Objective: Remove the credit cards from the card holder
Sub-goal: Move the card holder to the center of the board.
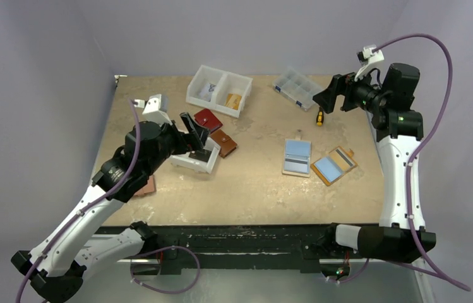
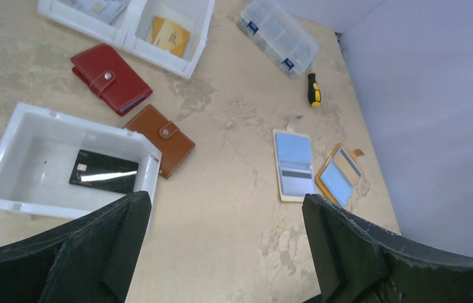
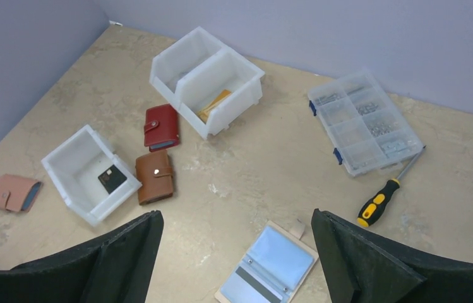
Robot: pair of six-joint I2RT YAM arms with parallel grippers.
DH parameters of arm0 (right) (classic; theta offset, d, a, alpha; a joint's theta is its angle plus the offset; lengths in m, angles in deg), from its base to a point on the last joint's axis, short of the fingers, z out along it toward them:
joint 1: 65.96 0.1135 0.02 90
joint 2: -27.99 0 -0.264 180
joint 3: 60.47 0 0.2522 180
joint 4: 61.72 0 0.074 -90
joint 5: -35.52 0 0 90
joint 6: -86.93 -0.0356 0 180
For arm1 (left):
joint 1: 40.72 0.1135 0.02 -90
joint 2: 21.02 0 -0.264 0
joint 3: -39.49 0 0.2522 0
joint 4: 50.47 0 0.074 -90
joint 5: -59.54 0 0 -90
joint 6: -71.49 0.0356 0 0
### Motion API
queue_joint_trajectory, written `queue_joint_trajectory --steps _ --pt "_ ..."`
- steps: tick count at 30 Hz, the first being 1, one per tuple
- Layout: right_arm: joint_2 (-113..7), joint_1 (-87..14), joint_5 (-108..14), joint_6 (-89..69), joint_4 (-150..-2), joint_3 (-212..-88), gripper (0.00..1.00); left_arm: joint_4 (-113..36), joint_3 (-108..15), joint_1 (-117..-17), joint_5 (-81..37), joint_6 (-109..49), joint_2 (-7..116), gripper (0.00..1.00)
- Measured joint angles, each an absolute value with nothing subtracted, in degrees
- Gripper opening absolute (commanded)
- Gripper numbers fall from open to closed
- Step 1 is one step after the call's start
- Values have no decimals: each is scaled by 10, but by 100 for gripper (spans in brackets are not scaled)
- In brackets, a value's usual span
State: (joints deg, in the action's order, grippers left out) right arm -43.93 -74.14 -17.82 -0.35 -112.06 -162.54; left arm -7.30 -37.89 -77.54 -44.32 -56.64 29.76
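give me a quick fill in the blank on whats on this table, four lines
1. In the small white bin lies one ____ card.
2. The screwdriver has a handle that is black and ____.
3. The red wallet lies ____, its snap fastened.
4. The left gripper and right gripper both stand ____ and hold nothing.

Missing words: black; yellow; closed; open

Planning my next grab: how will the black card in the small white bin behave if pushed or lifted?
The black card looks thin and stiff, probably light. Lying flat in the white bin, it is likely hard to get under. Its glossy glare suggests it may slide.
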Motion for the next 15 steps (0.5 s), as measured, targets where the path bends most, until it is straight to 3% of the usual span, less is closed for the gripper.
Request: queue_joint_trajectory --steps 10,15 --pt "-437 -742 -137 10 -1120 -1589 99 -97 -306 -775 -400 -599 300 99" --pt "-433 -742 -51 50 -1119 -1533 99 -117 -300 -775 -389 -604 300 99"
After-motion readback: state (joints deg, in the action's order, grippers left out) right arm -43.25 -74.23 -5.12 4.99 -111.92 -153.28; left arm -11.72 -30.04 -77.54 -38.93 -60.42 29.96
